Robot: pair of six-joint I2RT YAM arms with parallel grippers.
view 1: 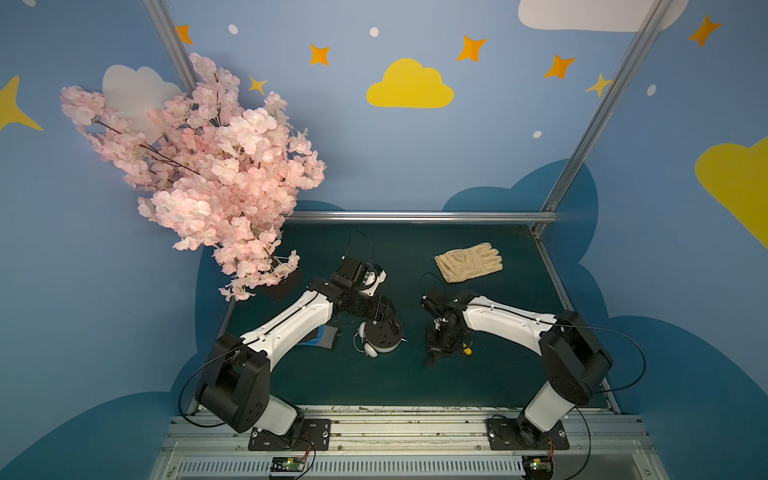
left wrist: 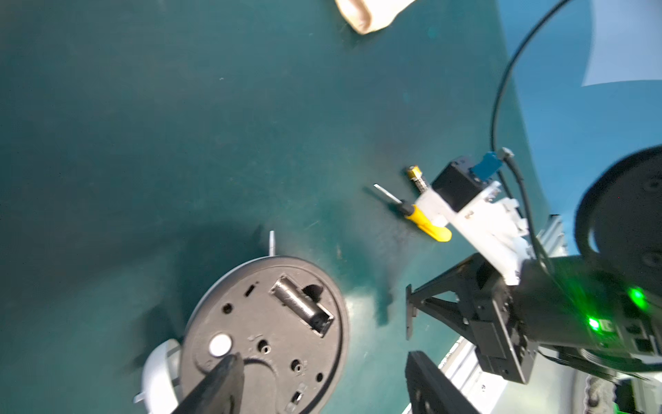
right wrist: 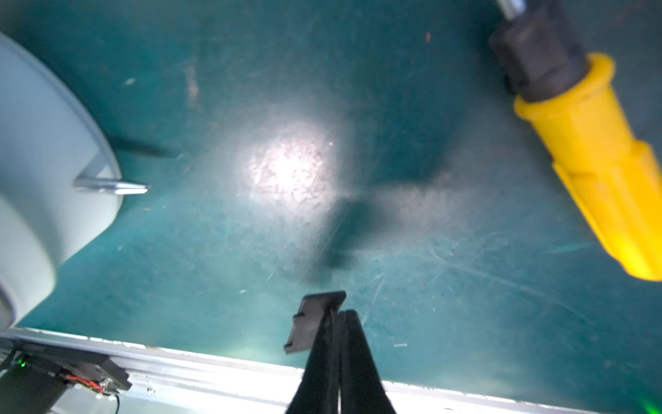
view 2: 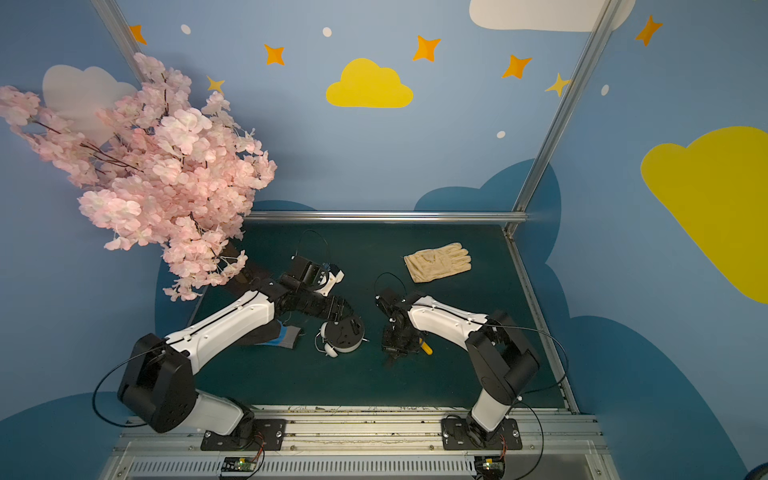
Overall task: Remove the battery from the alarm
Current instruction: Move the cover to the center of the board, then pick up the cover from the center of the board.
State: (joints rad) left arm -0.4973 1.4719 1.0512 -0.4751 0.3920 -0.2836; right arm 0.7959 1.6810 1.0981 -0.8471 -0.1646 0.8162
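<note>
On the green mat (view 1: pixel 415 386), the alarm (left wrist: pixel 265 337) lies face down with its dark back up and the battery compartment (left wrist: pixel 302 308) open. The bay does not look empty: there is a grey rounded shape in it, apparently the battery. A small gold-ended piece lies loose on the mat, well apart from the alarm and just beside the yellow-handled screwdriver (left wrist: pixel 428 224). So the removal does not look done, with the battery still to be taken out. The left gripper (left wrist: pixel 322 358) has its fingers apart and holds nothing; one finger is over the back panel, contact unclear. The right gripper (right wrist: pixel 338 315) has its jaws together, low over the mat between alarm and screwdriver. A small dark flat piece (right wrist: pixel 315 320) sits at its tip, maybe the compartment cover; whether it is pinched cannot be told. In both top views the battery is hard to make out in the dark bay, and only the screwdriver's yellow end shows. The alarm's dial is out of sight. A glove (view 1: pixel 468 262) lies far back.
</note>
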